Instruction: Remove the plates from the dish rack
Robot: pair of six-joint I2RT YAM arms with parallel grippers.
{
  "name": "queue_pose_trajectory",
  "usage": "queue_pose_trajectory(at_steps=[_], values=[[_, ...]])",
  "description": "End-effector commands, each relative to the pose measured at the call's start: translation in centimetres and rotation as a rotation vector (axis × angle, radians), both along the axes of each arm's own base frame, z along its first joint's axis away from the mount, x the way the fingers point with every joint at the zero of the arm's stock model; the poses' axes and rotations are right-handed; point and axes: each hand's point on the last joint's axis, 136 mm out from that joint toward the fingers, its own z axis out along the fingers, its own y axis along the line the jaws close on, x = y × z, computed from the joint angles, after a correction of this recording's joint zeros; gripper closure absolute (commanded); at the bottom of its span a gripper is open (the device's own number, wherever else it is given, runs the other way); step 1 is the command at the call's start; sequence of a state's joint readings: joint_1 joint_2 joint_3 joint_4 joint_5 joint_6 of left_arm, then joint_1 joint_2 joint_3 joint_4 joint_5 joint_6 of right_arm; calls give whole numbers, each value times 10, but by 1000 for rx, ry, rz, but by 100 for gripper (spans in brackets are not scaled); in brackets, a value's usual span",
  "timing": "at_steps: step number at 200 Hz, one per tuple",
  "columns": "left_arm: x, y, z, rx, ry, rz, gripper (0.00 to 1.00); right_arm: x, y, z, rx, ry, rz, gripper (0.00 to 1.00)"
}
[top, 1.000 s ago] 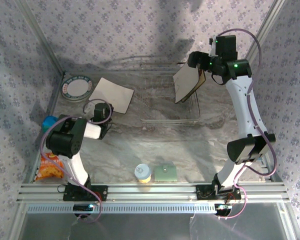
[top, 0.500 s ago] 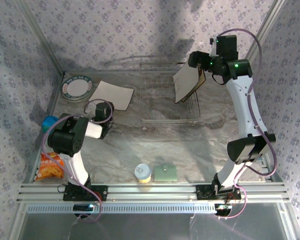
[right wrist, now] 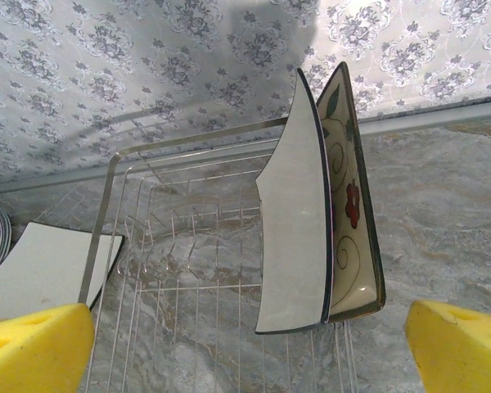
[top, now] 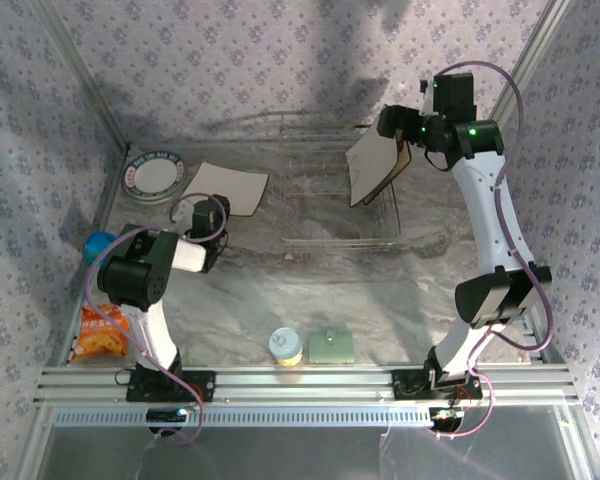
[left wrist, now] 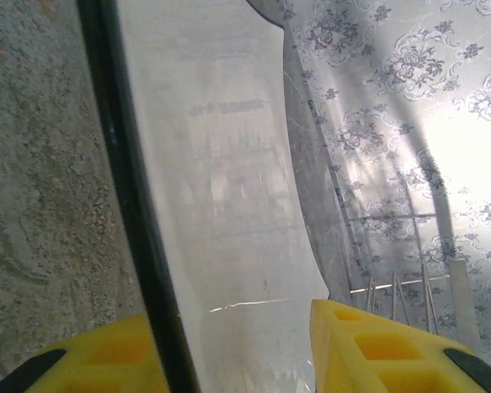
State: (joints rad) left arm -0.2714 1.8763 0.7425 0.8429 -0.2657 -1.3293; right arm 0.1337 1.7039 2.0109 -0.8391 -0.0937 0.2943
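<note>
We're over the marbled table (top: 310,280) and there's no writing to call. There is print on the orange snack bag (top: 100,333) at the near left edge, too small to read. The wire dish rack (top: 340,195) sits toward the far edge, right of centre. Two square plates lean together at its right end: a plain cream plate (top: 373,165) in front and a flower-printed plate (top: 404,160) touching behind it. The right gripper (top: 392,122) hangs just beyond them with its fingers spread wide and nothing between them. From its wrist camera we see both dark rims edge-on, with the rack's dividers standing bare to the left. Over in the far left corner the round teal-rimmed plates (top: 152,177) are stacked, and another square cream plate (top: 228,190) lies flat just beside them. The left gripper (top: 212,215) straddles that plate's near edge, its fingers partly parted and one yellow pad (left wrist: 385,348) standing off the surface. A blue object (top: 98,243) sits by the left edge. A pale-lidded cup (top: 285,346) and a green pad (top: 331,346) sit at the near edge, with a broad stretch of open marble between them and the rack.
</note>
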Motion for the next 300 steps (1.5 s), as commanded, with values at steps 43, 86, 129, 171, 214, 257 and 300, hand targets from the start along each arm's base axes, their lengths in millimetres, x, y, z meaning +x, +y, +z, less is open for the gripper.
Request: queue_pose_trajectory(at_steps=[43, 86, 129, 171, 214, 257, 300], values=[[22, -17, 19, -16, -39, -50, 57, -8, -6, 16, 11, -48, 4, 1], [31, -23, 13, 3, 8, -71, 52, -10, -10, 16, 16, -48, -1, 0], [35, -30, 6, 19, 69, -102, 49, -12, -17, 16, 26, -53, -14, 0], [32, -33, 0, 41, 145, -128, 46, -13, -22, 14, 37, -55, -18, 0], [30, -35, -8, 58, 203, -151, 44, -14, -24, 14, 45, -58, -19, 0], [32, -40, -14, 57, 232, -177, 43, -18, -25, 16, 45, -63, -22, 0], [33, -44, -20, 108, 299, -236, 39, -19, -27, 18, 45, -68, -25, 0]])
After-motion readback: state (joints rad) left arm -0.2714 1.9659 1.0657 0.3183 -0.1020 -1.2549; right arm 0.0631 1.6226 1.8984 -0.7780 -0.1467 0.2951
